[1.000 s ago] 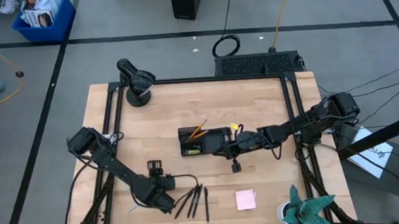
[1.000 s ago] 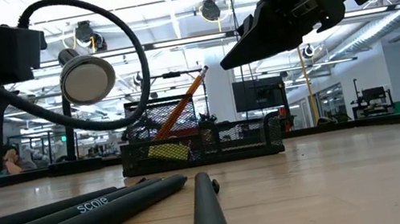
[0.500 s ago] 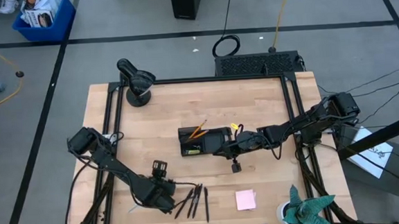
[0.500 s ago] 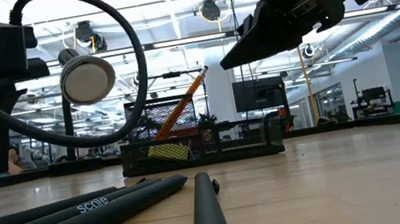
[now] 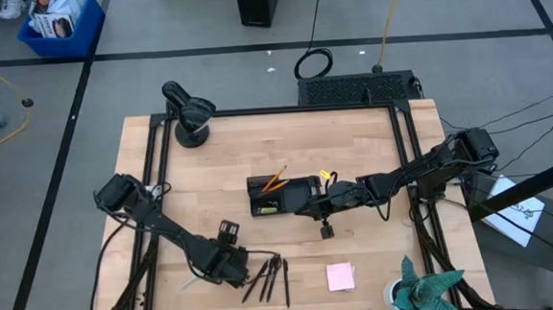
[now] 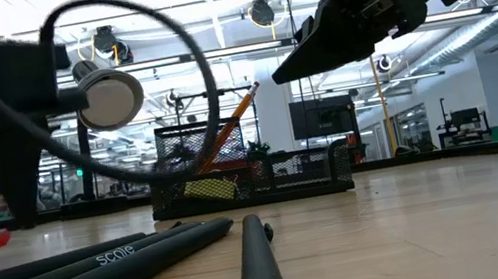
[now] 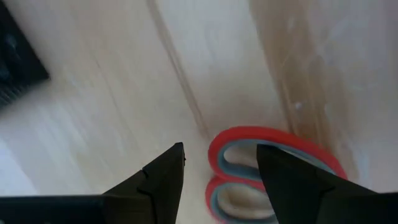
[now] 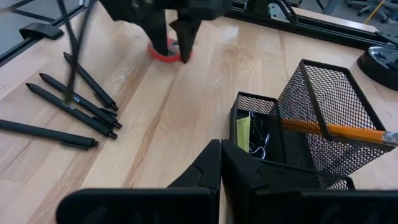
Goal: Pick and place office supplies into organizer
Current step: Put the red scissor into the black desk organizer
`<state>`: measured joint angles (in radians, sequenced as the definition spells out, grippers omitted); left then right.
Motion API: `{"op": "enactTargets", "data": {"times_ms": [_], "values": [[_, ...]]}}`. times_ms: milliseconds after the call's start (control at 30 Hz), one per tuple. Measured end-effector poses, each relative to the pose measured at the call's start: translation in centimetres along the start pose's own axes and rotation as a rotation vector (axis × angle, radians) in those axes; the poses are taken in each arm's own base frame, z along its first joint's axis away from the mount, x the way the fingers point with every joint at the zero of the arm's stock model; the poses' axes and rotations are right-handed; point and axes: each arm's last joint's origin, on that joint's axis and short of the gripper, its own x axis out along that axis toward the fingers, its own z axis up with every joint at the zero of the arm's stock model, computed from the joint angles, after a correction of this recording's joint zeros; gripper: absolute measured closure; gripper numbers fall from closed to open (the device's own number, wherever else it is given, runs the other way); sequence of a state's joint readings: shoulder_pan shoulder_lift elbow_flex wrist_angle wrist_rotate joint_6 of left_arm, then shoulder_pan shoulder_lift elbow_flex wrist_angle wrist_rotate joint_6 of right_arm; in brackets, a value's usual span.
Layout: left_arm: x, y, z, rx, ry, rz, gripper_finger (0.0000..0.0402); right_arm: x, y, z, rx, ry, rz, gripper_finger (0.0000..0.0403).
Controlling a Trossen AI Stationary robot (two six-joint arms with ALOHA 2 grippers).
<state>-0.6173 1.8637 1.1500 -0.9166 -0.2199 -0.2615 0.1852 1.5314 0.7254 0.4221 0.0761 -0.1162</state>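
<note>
The red-handled scissors lie flat on the table near its front left. My left gripper points down over their handles, open, with one finger on either side of a handle loop. The black mesh organizer stands mid-table. In it are an orange pencil leaning in the tall cup and a yellow piece. My right gripper hangs shut in the air just beside the organizer, holding nothing. Several black pens lie right of the left gripper.
A pink sticky-note pad lies near the front edge, right of the pens. A teal-green cloth sits at the front right corner. A round black device stands at the far left corner. Bare wood lies between the pens and the organizer.
My left gripper has rolled about the line that it points along while staying open over the scissors' handles. It has also edged slightly toward the pens. The scissors have shifted slightly too; the pens and my right gripper have kept still.
</note>
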Motion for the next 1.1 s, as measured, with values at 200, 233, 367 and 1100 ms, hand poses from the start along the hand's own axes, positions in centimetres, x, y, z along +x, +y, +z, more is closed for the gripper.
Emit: {"op": "enactTargets", "data": {"times_ms": [200, 233, 367, 1100], "values": [[0.7, 0.8, -0.5, -0.245, 0.057, -0.077, 0.0193, 0.0, 0.0, 0.0, 0.0, 0.0, 0.0, 0.0399], [0.8, 0.8, -0.4, -0.258, 0.056, -0.08, 0.0193, 0.0, 0.0, 0.0, 0.0, 0.0, 0.0, 0.0399], [0.8, 0.7, -0.3, -0.272, 0.039, -0.091, 0.0208, 0.0, 0.0, 0.0, 0.0, 0.0, 0.0, 0.0399], [0.8, -0.2, 0.4, -0.338, -0.122, 0.093, 0.0389, 0.0, 0.0, 0.0, 0.0, 0.001, 0.0, 0.0399]]}}
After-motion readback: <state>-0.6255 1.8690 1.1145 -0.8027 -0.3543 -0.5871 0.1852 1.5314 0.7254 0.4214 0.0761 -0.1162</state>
